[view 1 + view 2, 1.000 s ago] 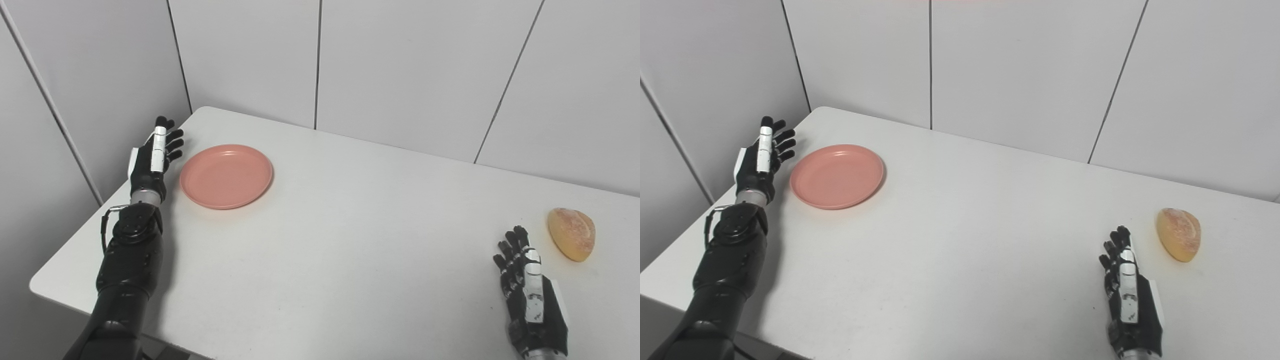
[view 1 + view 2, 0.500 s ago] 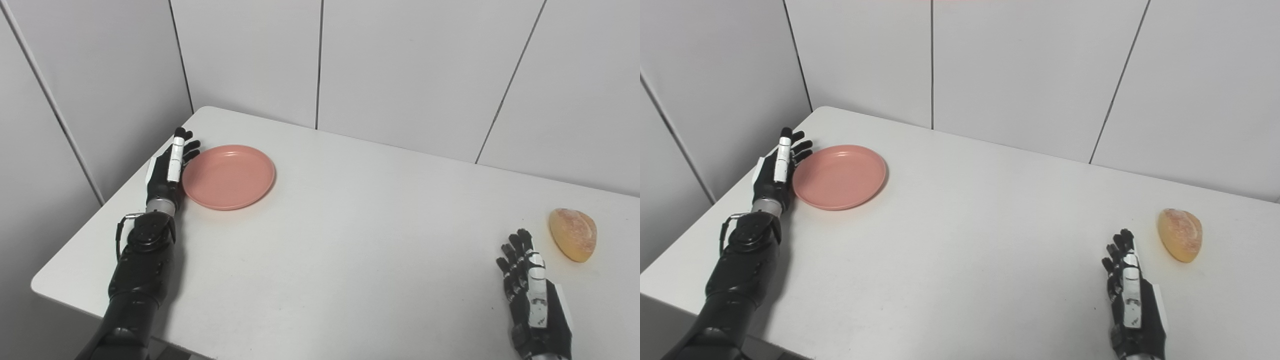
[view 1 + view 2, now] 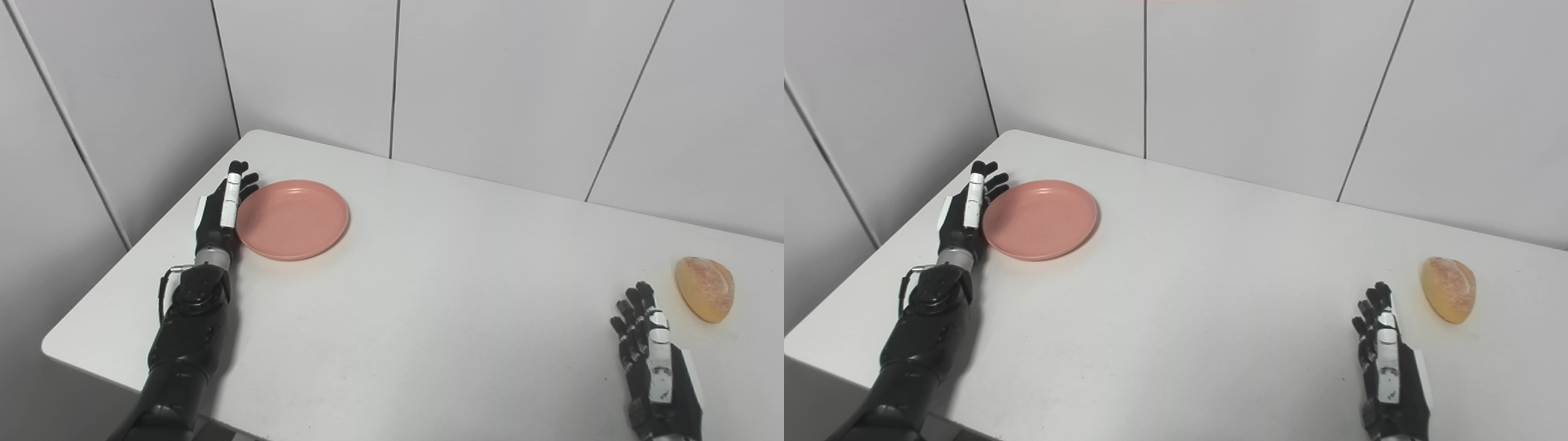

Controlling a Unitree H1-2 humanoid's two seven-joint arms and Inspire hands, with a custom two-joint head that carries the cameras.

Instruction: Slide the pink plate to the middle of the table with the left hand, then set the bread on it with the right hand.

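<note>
Pushing suits the plate (image 3: 293, 218): light, stiff, likely slick on the worktop (image 3: 429, 294); spread left hand (image 3: 222, 207) flat against its rim.

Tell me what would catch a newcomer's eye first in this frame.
Most likely the pink plate, the one strong colour on the white table, lying near the far left corner with the left hand flat against its left rim. Next comes the bread, a golden roll alone near the right edge. The right hand rests open just short of it, holding nothing.
</note>
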